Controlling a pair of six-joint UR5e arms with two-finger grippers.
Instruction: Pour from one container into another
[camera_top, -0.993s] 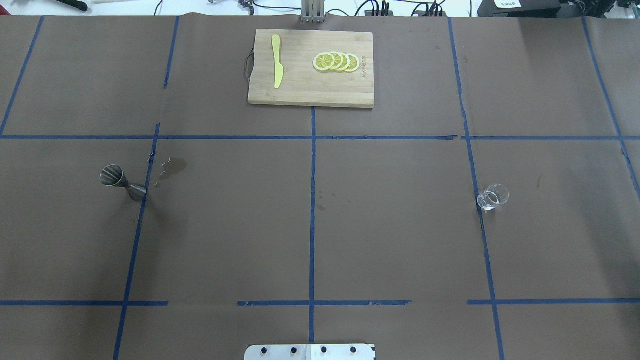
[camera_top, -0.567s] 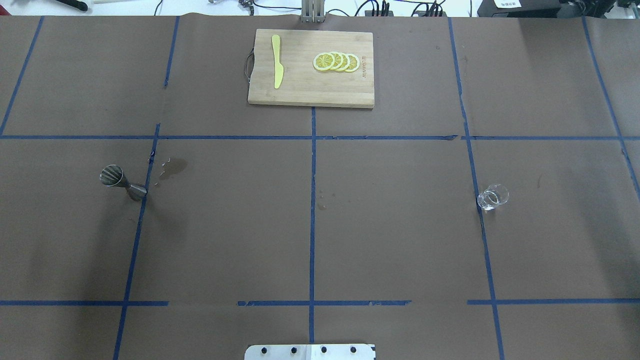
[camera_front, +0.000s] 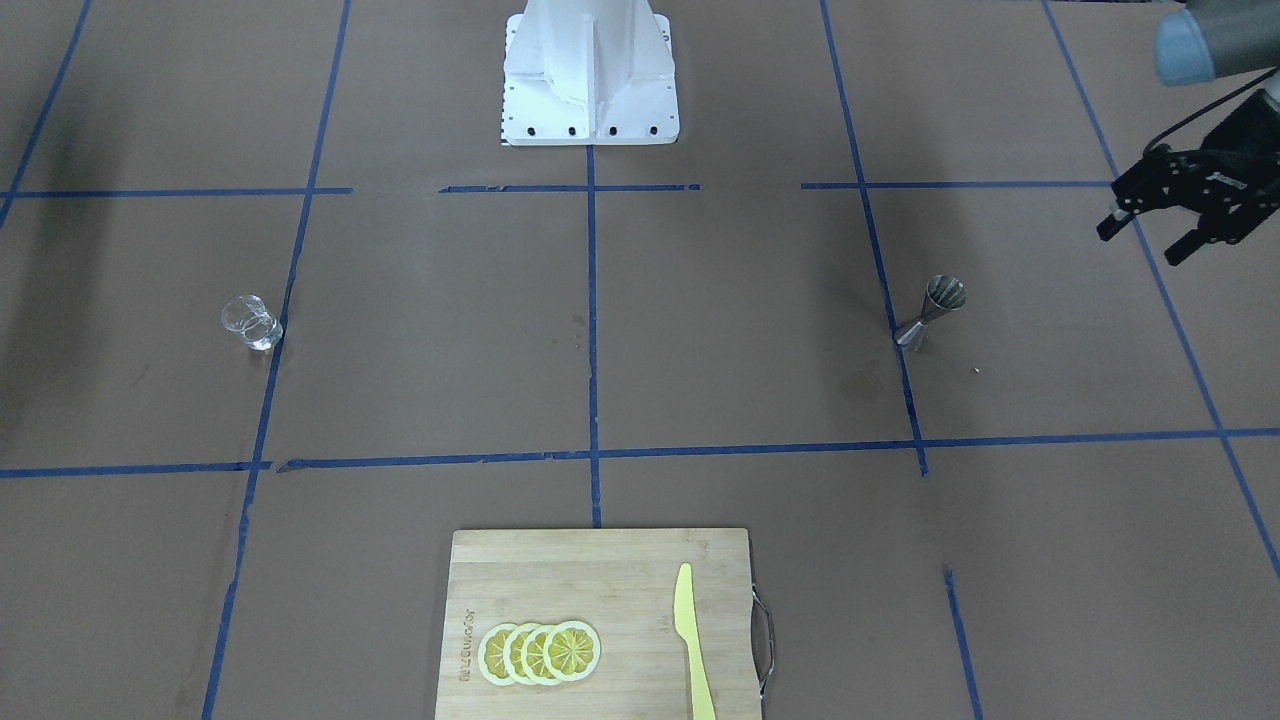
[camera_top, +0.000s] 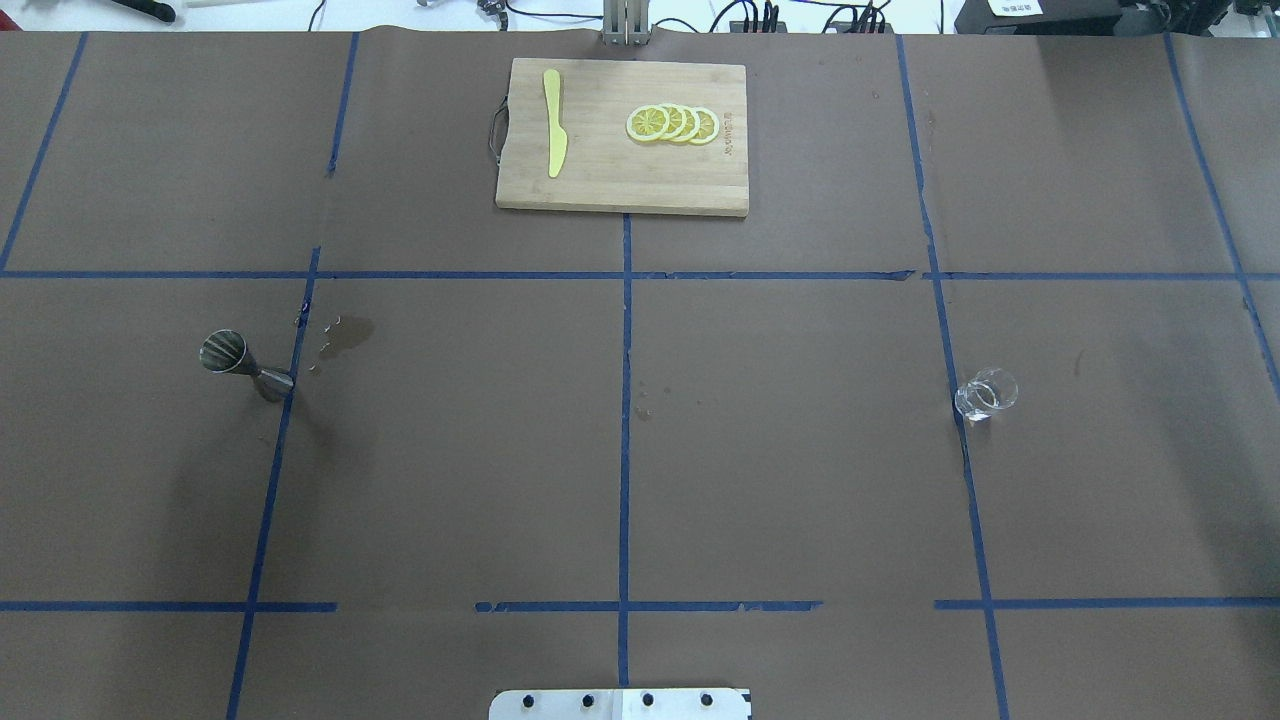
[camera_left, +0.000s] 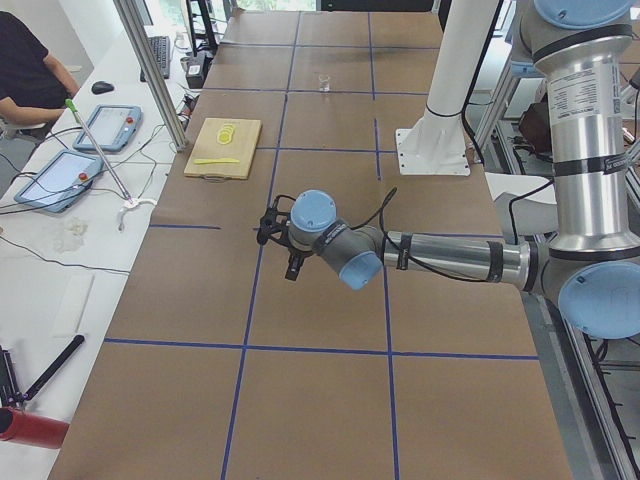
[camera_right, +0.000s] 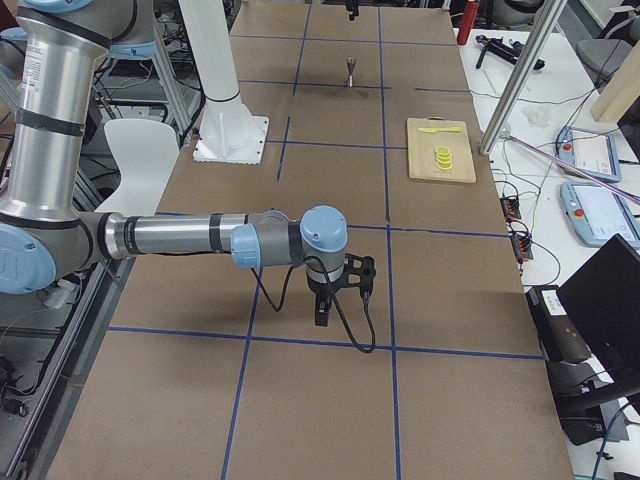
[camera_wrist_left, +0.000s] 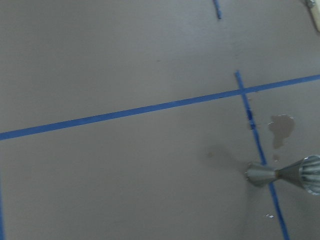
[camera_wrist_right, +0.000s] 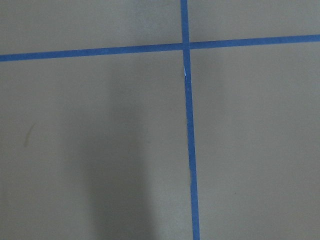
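The clear glass cup (camera_top: 985, 393) stands upright on a blue tape line at the table's right; it also shows in the front view (camera_front: 250, 323). The silver hourglass jigger (camera_top: 245, 366) stands upright at the left, also seen in the front view (camera_front: 932, 312) and at the lower right of the left wrist view (camera_wrist_left: 285, 174). My left gripper (camera_front: 1143, 243) hovers open and empty, out beyond the jigger toward the table's left end. My right gripper (camera_right: 340, 305) shows only in the right side view, far from the cup; it is open and empty.
A wooden cutting board (camera_top: 600, 185) at the far middle carries lemon slices (camera_top: 672, 124) and a yellow knife (camera_top: 554, 122). A wet stain (camera_top: 345, 335) lies on the brown paper just right of the jigger. The robot's white base (camera_front: 590, 70) sits at the near edge.
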